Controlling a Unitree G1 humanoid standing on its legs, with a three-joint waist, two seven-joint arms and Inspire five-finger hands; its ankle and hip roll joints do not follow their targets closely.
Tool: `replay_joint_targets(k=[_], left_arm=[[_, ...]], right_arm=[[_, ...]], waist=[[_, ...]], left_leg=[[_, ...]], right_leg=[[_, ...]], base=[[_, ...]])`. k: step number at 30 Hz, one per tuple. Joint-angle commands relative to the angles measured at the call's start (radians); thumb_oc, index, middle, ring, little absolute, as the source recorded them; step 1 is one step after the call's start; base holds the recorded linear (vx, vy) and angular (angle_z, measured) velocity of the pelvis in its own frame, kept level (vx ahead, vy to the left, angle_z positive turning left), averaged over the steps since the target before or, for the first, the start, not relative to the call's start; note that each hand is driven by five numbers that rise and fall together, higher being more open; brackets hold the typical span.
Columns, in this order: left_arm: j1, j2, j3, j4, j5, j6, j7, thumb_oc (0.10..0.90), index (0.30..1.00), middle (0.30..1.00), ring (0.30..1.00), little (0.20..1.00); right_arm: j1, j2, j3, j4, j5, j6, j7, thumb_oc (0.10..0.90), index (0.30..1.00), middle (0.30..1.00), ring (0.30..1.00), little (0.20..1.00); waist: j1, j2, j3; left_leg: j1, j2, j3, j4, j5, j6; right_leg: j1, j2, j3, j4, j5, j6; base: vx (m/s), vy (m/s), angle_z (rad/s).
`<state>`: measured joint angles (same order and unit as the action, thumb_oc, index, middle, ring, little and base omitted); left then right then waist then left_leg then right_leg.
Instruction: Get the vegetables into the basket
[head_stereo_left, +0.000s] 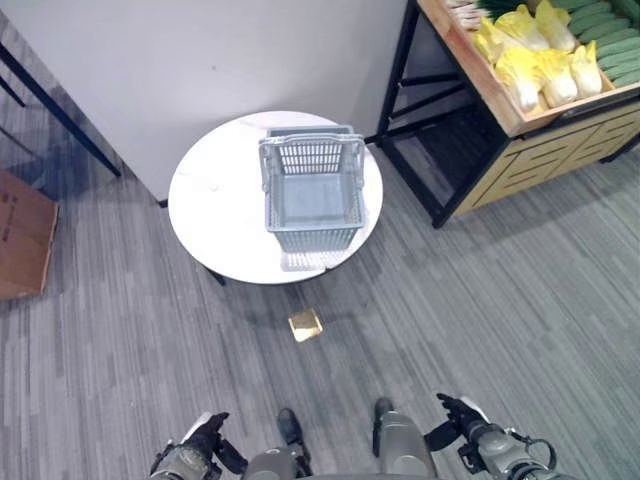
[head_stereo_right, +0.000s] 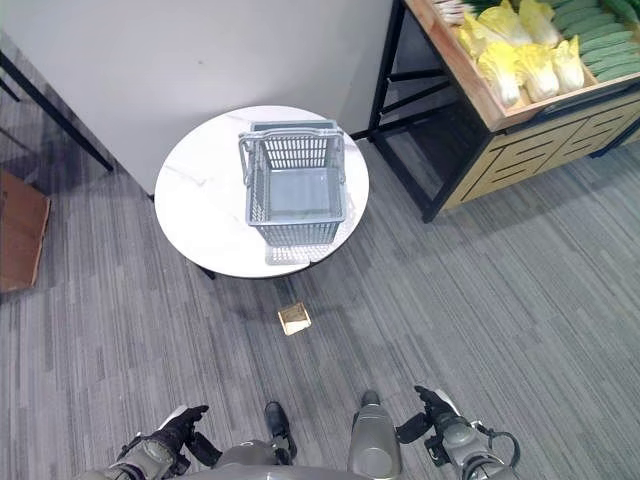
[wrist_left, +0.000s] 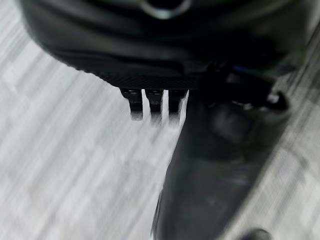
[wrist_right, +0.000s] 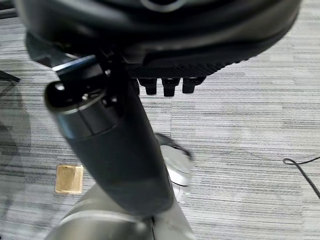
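Basket (head_stereo_left: 311, 192) empty on round desk (head_stereo_left: 215, 215) | vegetables (head_stereo_left: 541, 60) on shelf right of desk, well apart from both hands | left hand (head_stereo_left: 203, 439), right hand (head_stereo_left: 457, 412) low, fingers relaxed, holding nothing

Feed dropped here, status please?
Left robot hand and right robot hand low, open, empty. Basket empty on table. Vegetables on shelf, untouched. Nothing in the way.

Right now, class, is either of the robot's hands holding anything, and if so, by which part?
Nothing is held. The left hand and right hand hang low, holding nothing; the basket sits empty on the round table.
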<state>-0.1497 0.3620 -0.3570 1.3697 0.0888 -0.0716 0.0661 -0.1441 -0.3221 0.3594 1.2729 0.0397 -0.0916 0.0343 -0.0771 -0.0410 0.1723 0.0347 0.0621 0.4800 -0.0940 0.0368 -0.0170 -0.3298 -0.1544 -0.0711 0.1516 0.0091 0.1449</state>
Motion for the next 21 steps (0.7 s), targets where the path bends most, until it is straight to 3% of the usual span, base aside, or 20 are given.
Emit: replay_joint_targets(k=[1, 6, 7, 9, 14, 18, 21], left_arm=[[-0.011, -0.021, 0.064, 0.040, 0.013, -0.013, -0.019, 0.900, 1.000, 1.000, 1.000, 1.000], [0.005, -0.067, 0.038, 0.026, 0.010, -0.025, -0.035, 0.900, 1.000, 1.000, 1.000, 1.000], [0.006, -0.074, 0.032, 0.015, -0.001, -0.027, -0.039, 0.900, 1.000, 1.000, 1.000, 1.000], [0.005, -0.078, 0.030, 0.006, -0.008, -0.029, -0.037, 0.900, 1.000, 1.000, 1.000, 1.000], [-0.006, -0.086, 0.004, -0.001, -0.019, -0.029, -0.042, 0.900, 1.000, 1.000, 1.000, 1.000], [-0.006, -0.096, -0.002, -0.008, -0.035, -0.033, -0.042, 0.900, 1.000, 1.000, 1.000, 1.000], [0.005, -0.103, -0.005, -0.005, -0.032, -0.036, -0.041, 0.900, 1.000, 1.000, 1.000, 1.000]], right_arm=[[0.012, -0.003, 0.018, 0.001, 0.025, -0.018, 0.007, 0.900, 1.000, 1.000, 1.000, 1.000], [0.030, -0.024, 0.033, -0.003, 0.017, -0.020, 0.021, 0.900, 1.000, 1.000, 1.000, 1.000], [0.030, -0.043, 0.030, -0.005, 0.023, -0.026, 0.022, 0.900, 1.000, 1.000, 1.000, 1.000], [0.023, -0.061, 0.024, -0.005, 0.030, -0.027, 0.020, 0.900, 1.000, 1.000, 1.000, 1.000], [0.021, -0.100, -0.011, 0.013, 0.051, -0.026, 0.014, 0.900, 1.000, 1.000, 1.000, 1.000], [0.031, -0.111, -0.024, 0.033, 0.049, -0.022, 0.010, 0.900, 1.000, 1.000, 1.000, 1.000], [0.038, -0.112, -0.023, 0.034, 0.038, -0.024, 0.010, 0.900, 1.000, 1.000, 1.000, 1.000]], waist=[[-0.051, 0.010, 0.010], [-0.063, 0.045, -0.005], [-0.058, 0.067, -0.012], [-0.052, 0.083, -0.011], [-0.037, 0.087, 0.002], [-0.026, 0.079, 0.005], [-0.015, 0.080, 0.003]], left_leg=[[0.066, 0.027, -0.035, 0.007, -0.041, -0.062], [0.101, 0.055, -0.089, 0.053, -0.049, -0.092], [0.093, 0.085, -0.108, 0.097, -0.017, -0.112], [0.069, 0.110, -0.138, 0.170, 0.023, -0.133], [-0.010, 0.121, -0.222, 0.329, 0.129, -0.154], [-0.070, 0.118, -0.223, 0.271, 0.107, -0.134], [-0.117, 0.141, -0.213, 0.151, 0.101, -0.132]], right_leg=[[0.026, 0.012, 0.043, -0.104, 0.178, 0.038], [0.064, 0.050, 0.024, -0.099, 0.162, 0.003], [0.083, 0.069, 0.002, -0.085, 0.132, -0.020], [0.104, 0.085, -0.015, -0.077, 0.103, -0.044], [0.168, 0.089, -0.036, -0.080, 0.063, -0.088], [0.205, 0.066, -0.038, -0.097, 0.050, -0.081], [0.222, 0.046, -0.031, -0.105, 0.037, -0.064]], base=[[0.26, -0.176, -0.25], [0.24, -0.264, 0.30], [0.22, -0.383, 0.22], [0.17, -0.306, 0.31], [0.11, -0.167, 0.32], [0.12, -0.032, 0.12], [0.13, 0.081, 0.13]])
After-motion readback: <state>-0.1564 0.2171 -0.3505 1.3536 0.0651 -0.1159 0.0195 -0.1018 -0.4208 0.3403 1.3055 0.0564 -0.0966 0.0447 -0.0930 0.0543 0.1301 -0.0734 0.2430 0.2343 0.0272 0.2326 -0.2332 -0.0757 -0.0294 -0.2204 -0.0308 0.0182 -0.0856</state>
